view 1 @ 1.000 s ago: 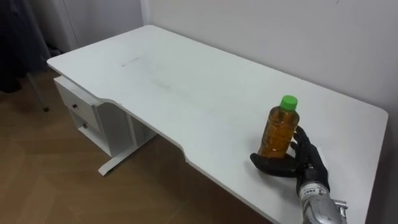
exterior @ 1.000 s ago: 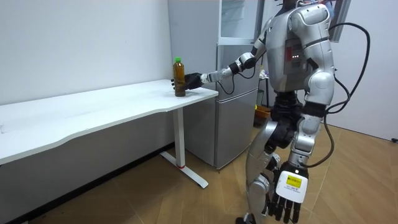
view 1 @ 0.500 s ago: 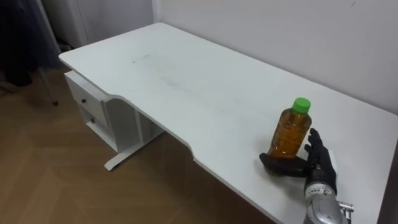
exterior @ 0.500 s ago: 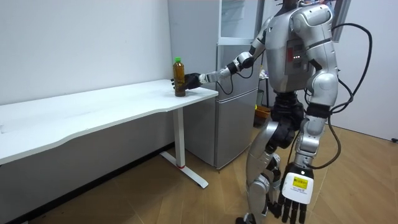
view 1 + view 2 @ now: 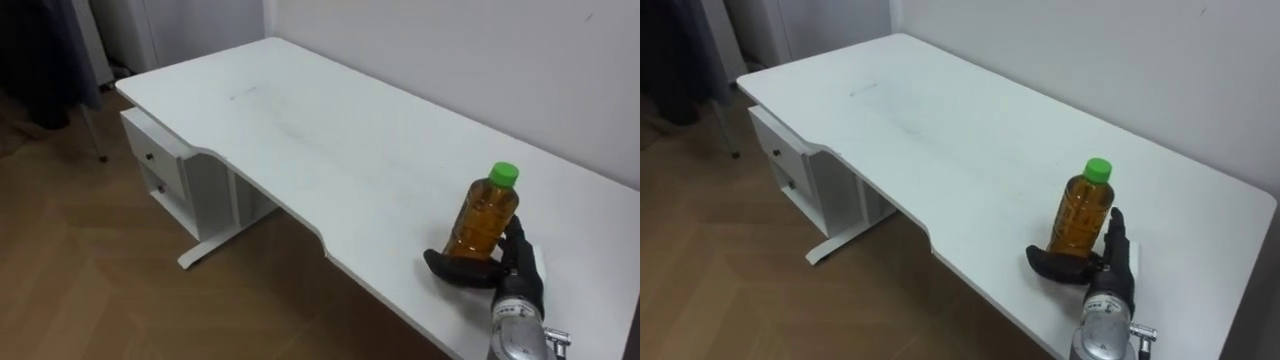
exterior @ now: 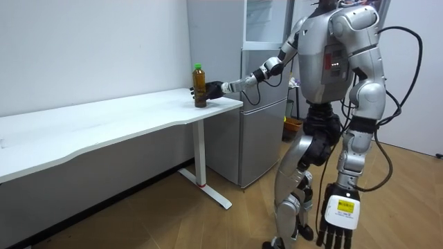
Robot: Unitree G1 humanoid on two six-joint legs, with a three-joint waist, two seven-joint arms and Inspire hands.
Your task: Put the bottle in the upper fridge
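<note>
The left hand [image 6: 338, 220] hangs slack beside the robot's leg; the right hand [image 5: 503, 270] rests on the white table [image 5: 300, 130], thumb curled across the foot of the bottle [image 5: 482, 216], fingers behind it, not gripping; the bottle stands upright, green cap up; drawers [image 5: 165, 170] sit under the table's far end.

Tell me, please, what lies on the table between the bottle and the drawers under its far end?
Nothing: in both eye views the white tabletop is bare from the bottle to the drawers.
</note>
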